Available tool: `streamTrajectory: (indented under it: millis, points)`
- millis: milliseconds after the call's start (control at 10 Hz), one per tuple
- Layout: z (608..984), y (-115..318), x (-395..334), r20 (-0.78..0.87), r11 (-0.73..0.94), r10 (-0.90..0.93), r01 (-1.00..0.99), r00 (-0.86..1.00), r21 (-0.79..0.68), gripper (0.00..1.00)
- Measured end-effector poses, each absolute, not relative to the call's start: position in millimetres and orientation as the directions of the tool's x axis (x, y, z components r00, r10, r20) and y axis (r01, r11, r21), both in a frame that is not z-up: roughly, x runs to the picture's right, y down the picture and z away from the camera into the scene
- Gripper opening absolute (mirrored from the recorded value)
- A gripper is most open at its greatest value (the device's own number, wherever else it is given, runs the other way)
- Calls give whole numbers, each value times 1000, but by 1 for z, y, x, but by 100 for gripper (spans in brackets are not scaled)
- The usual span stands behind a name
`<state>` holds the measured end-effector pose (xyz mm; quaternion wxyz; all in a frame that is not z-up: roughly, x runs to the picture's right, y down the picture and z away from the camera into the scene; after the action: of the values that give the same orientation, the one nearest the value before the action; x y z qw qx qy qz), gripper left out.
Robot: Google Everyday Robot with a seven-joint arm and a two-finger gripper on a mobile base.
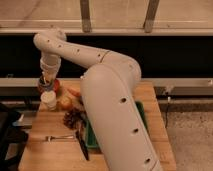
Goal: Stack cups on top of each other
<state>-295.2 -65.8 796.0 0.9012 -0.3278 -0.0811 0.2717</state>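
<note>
At the far left of the wooden table (145, 92) we see the gripper (45, 79) hanging just above the red-orange bowl (55, 86), near the table's back left corner. We cannot tell from this view whether it is released, clenched or grasping anything. Just in front of the bowl stands 1 cream-white cup (48, 99), upright on the table. We can count only this 1 cup for certain; the light-blue and the dark metal cups are not clear to us, and something small sits under the gripper that we cannot name. We judge the stacking unfinished, perhaps barely begun, since no pile of cups shows.

Moving right, there is 1 orange-yellow fruit (65, 102) beside the cup, 1 carrot (74, 91), 1 bunch of dark grapes (73, 118), and in front 1 fork (56, 137) and 1 dark knife (82, 145). Further right lies 1 green tray (141, 111), mostly hidden behind the arm (115, 105)
</note>
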Motion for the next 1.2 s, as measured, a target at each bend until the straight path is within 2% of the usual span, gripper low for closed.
streamTrajectory:
  millis: [300, 600, 1200]
  points:
    - [827, -49, -314, -31, 619, 522, -403, 853, -673, 0]
    - [840, -37, -317, -61, 600, 511, -407, 857, -688, 0]
    - [844, -23, -309, -100, 572, 507, -422, 856, -703, 0]
